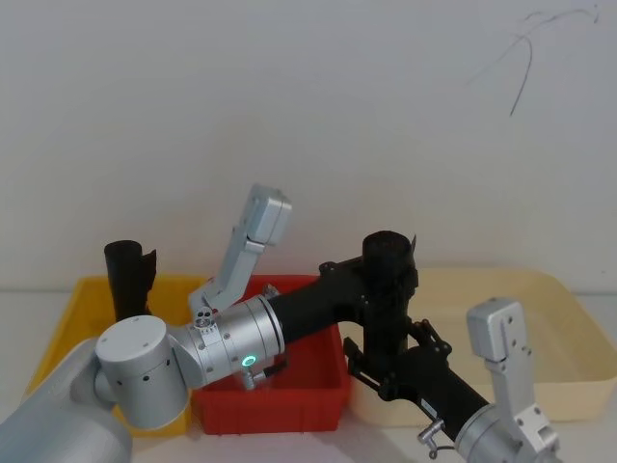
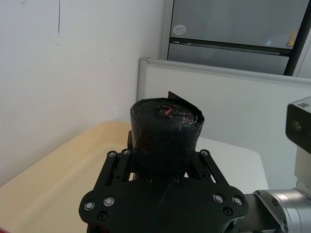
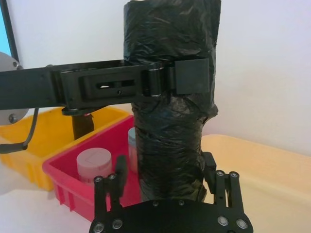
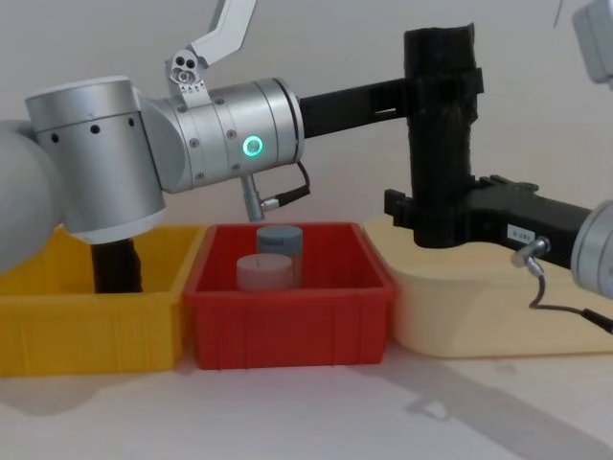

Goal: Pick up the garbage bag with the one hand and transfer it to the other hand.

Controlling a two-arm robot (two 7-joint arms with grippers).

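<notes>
the garbage bag, a tall black roll of crinkly plastic, stands upright in the air, off every surface, above the end of the cream tray that lies next to the red bin. the left hand reaches across from the left on its silver-grey arm, passing over the red bin. it is closed on the upper part of the roll, a little below the flat top. in the right wrist view one of its flat pads presses square on the plastic, and in the left wrist view the roll rises tight between that hand's links. the right hand, which carries a small white label on its black body, comes in from the right over the cream tray. it sits around the bottom part of the same roll, well below the left hand. whether it is clamped on the plastic or merely set around it i cannot tell (the right wrist view leaves a sliver of background on one side of the roll). in the red bin stand two jars, a grey-lidded one behind a pale one. the yellow bin, just beside the red bin on its left, holds a second black roll, upright, with a ragged, notched top. all three containers rest side by side on the pale counter before a white wall.
</notes>
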